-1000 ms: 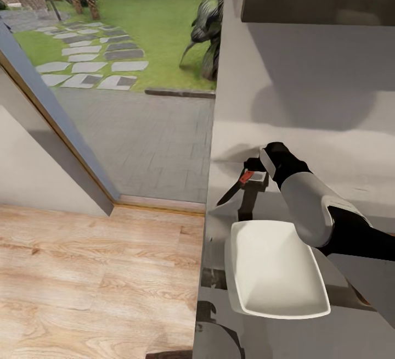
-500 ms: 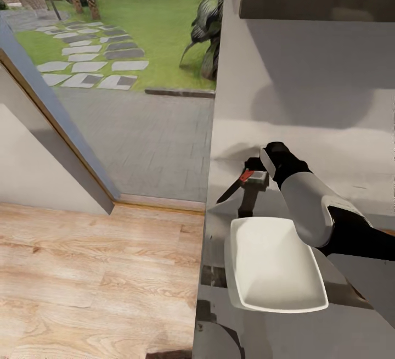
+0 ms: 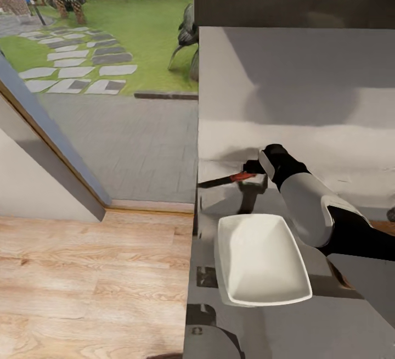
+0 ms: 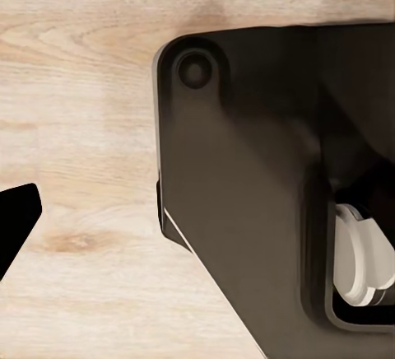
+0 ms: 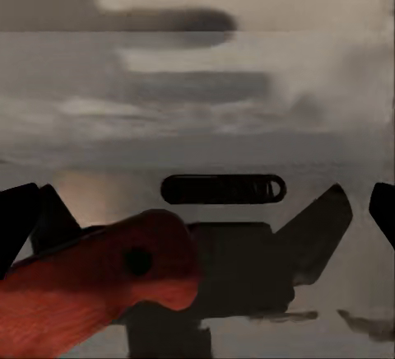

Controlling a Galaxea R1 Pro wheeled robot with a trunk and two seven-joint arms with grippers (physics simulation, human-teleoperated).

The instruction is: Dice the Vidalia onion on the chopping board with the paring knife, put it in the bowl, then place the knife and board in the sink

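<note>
Red-handled paring knife (image 3: pixel 226 179) loose by open right fingers (image 3: pixel 253 175), blade past countertop (image 3: pixel 329 326) edge, left fingers' state unclear.

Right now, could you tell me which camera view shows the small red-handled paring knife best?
The head view: the red-handled paring knife shows handle and dark blade, loose by the open right gripper beyond the shallow white bowl. The right wrist view has a close-up of the red handle.
</note>
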